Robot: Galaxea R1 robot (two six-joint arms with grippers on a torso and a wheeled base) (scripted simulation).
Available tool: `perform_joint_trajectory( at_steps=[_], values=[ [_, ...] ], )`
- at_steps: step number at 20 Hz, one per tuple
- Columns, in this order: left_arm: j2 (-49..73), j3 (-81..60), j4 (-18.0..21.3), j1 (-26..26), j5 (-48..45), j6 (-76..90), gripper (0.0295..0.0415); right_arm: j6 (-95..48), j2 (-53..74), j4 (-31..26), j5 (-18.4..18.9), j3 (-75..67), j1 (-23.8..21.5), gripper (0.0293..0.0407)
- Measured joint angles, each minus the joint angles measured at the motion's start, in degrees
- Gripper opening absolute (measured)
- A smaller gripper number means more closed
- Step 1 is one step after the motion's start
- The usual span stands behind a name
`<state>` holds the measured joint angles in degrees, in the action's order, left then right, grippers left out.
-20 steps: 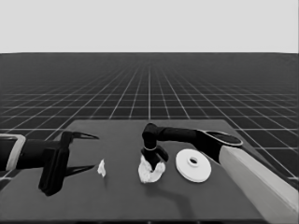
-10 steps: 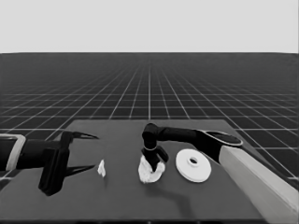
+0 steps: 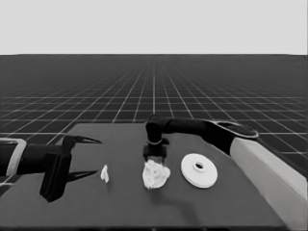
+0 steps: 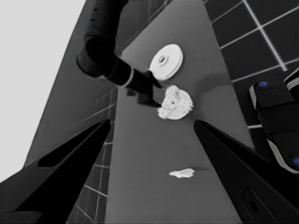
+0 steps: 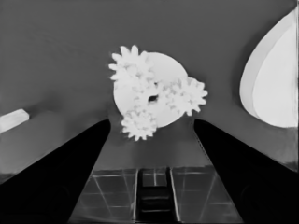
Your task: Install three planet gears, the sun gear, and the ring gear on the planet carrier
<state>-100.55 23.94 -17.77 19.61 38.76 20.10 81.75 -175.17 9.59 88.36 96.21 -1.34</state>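
Observation:
The smaller round part (image 3: 155, 175) (image 5: 164, 65) lies mid-table with gears stacked on it. Three gears (image 5: 191, 95) ring its edge, and the centre hole (image 5: 150, 96) is open. My right gripper (image 3: 155, 158) (image 5: 150, 122) hangs just above and behind this stack, open and holding nothing; it also shows in the left wrist view (image 4: 150, 92). The larger round part (image 3: 192, 176) (image 4: 172, 63) (image 5: 275, 88) lies flat just right of the stack. My left gripper (image 3: 96, 157) (image 4: 152, 122) waits open over the table's left end.
A thin white piece (image 3: 104, 173) (image 4: 182, 173) (image 5: 11, 119) lies between the left gripper and the stack. The right arm's pale forearm (image 3: 269, 173) crosses the lower right corner. Dark machinery with blue lights (image 4: 275, 116) stands past the table's edge.

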Motion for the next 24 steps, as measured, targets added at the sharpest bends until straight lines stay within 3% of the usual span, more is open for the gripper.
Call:
perform_joint_trajectory(
  at_steps=[4,5,6,8,10,14,15,16,19,24],
  values=[
    [0.0,0.0,0.0,0.0,0.0,0.0,0.0385,-2.24,0.04,-0.32,-0.05,-0.05,-0.26,0.0385],
    [0.0,0.0,0.0,0.0,0.0,0.0,0.0385,-26.4,15.91,12.16,-8.57,-26.08,6.88,0.0405],
    [0.0,0.0,0.0,0.0,0.0,0.0,0.0385,-41.74,39.95,19.65,-13.55,-45.73,13.62,0.0395],
    [0.0,0.0,0.0,0.0,0.0,0.0,0.0385,-56.06,63.2,26.65,-18.19,-64.19,19.21,0.0386],
    [0.0,0.0,0.0,0.0,0.0,0.0,0.0385,-61.02,70.67,29.08,-19.85,-70.68,20.89,0.0385],
    [0.0,0.0,0.0,0.0,0.0,0.0,0.0385,-63.33,73.96,30.23,-20.63,-73.66,21.58,0.0385],
    [0.0,0.0,0.0,0.0,0.0,0.0,0.0385,-39.19,60.34,9.19,-8.17,-60.92,3.82,0.0397],
    [0.0,0.0,0.0,0.0,0.0,0.0,0.0385,-29.69,50.09,2.16,-5.57,-45.16,-2.04,0.0393],
    [0.0,0.0,0.0,0.0,0.0,0.0,0.0385,-24.39,38.21,-2.66,-2.71,-21.02,-2.96,0.0385],
    [0.0,0.0,0.0,0.0,0.0,0.0,0.0385,-24.21,34.67,-3.64,-1.92,-13.41,-2.83,0.0385]
  ],
)
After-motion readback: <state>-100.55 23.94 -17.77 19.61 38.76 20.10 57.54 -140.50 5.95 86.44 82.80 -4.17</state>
